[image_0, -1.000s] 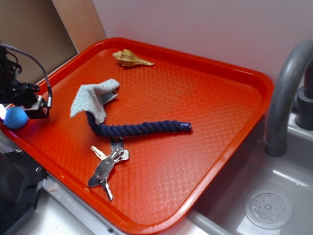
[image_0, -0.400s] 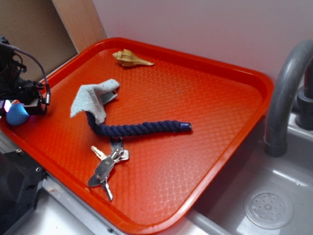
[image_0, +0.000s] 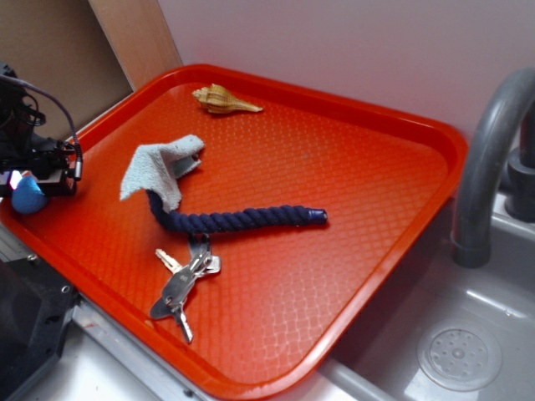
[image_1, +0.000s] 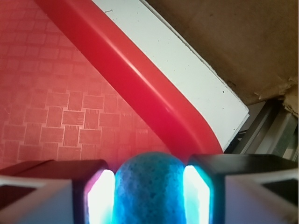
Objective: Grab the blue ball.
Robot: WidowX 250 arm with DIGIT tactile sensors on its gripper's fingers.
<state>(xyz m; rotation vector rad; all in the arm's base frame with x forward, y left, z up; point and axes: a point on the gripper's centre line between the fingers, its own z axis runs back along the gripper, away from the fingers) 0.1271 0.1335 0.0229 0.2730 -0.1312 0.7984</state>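
The blue ball (image_0: 28, 195) is sitting at the far left of the scene, at the left rim of the red tray (image_0: 351, 200), and I am seeing it pinched in the gripper (image_0: 33, 185). In the wrist view the ball (image_1: 149, 189) is filling the gap between the two glowing pads (image_1: 100, 196), with each pad pressing against a side of it, so I am reading the pincer as clamped on the ball rather than just straddling it. The tray rim (image_1: 140, 88) is running just beyond the ball there, with the white ledge (image_1: 187, 65) past it.

I am judging the grasp itself as made; what is left, if anything, is lifting clear, and I cannot tell from these views whether the ball is resting on the tray or hanging just above it.

Moving rightward, the grey cloth (image_0: 159, 171) is lying draped over the left end of the navy rope (image_0: 234, 220), the bunch of keys (image_0: 184, 280) is lying just near of the rope, and the seashell (image_0: 224, 99) is resting by the far rim. All of these are lying well apart from the gripper. At the far right, the grey faucet (image_0: 489, 159) is standing over the sink (image_0: 451, 351).
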